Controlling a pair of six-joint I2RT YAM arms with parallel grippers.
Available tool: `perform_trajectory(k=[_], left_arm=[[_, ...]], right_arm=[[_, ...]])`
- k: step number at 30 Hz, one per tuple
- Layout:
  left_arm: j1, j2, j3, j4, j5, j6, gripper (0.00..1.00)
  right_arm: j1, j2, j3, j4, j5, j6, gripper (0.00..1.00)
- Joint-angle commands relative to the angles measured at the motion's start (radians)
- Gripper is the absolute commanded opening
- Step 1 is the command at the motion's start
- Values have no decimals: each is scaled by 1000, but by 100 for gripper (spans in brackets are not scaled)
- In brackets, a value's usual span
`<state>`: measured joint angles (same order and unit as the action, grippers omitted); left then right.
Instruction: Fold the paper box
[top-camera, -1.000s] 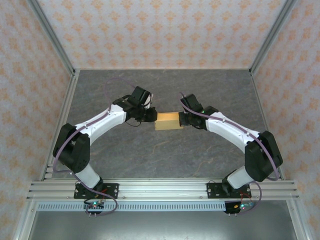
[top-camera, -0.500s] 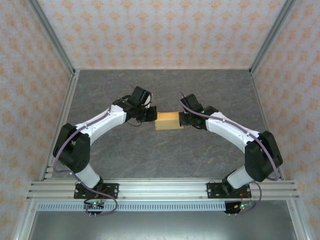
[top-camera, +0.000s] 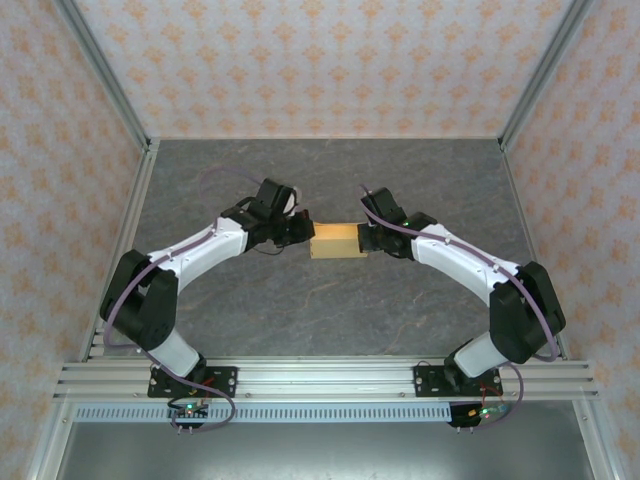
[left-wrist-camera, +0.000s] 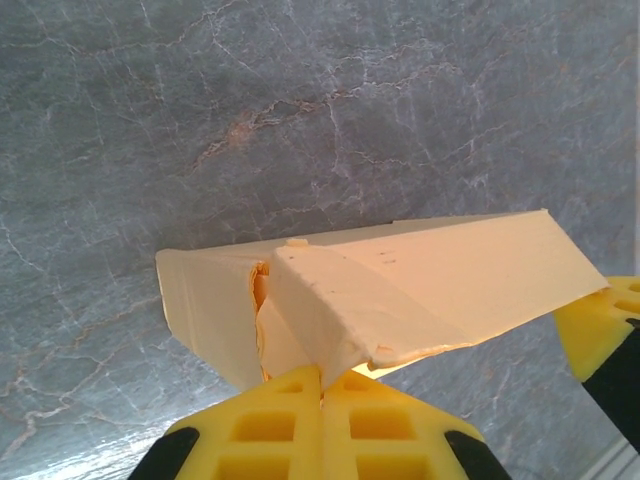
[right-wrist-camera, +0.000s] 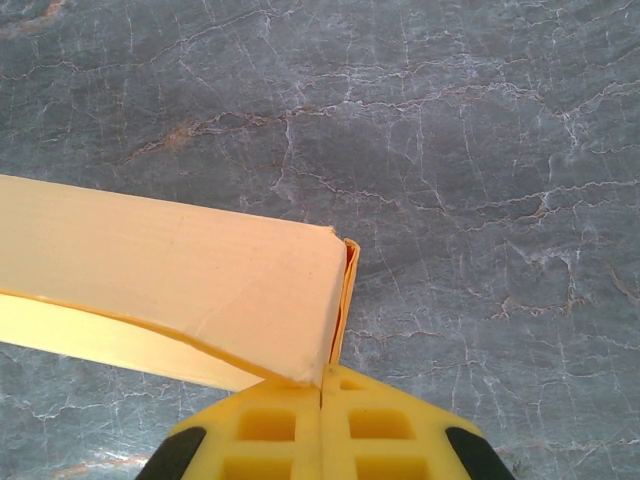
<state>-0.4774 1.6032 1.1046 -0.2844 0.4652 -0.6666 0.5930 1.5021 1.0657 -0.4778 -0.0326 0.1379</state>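
Observation:
The paper box (top-camera: 337, 242) is a small orange-yellow rectangular box lying lengthwise between my two grippers at the middle of the table. My left gripper (top-camera: 306, 232) is at its left end. In the left wrist view the fingers (left-wrist-camera: 321, 375) are shut, with the creased corner of the end flap (left-wrist-camera: 310, 320) running into the seam between them. My right gripper (top-camera: 366, 238) is at the right end. Its jaws (right-wrist-camera: 322, 385) are shut too, pinching the thin edge of the end flap (right-wrist-camera: 343, 300). A slit stays open at the left end (left-wrist-camera: 258, 300). The right fingers (left-wrist-camera: 600, 335) show beyond the box.
The box rests over a grey marbled table (top-camera: 330, 310). Aluminium frame posts (top-camera: 105, 75) and patterned walls (top-camera: 320, 60) bound it on three sides. The rail with both arm bases (top-camera: 320, 380) runs along the near edge.
My left wrist has turned and shifted a little leftward, and its jaws have closed on the box's left end. The right arm and the box have stayed put.

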Motion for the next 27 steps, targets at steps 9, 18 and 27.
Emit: perform_trajectory(k=[9, 18, 27], left_arm=[[48, -66, -62, 32, 6, -51, 0], [82, -80, -83, 42, 27, -60, 0], [83, -64, -114, 154, 90, -160, 0]], right_arm=[[-4, 9, -4, -50, 23, -1, 0], [-5, 13, -5, -50, 25, 4, 0], [-4, 15, -9, -47, 21, 6, 0]])
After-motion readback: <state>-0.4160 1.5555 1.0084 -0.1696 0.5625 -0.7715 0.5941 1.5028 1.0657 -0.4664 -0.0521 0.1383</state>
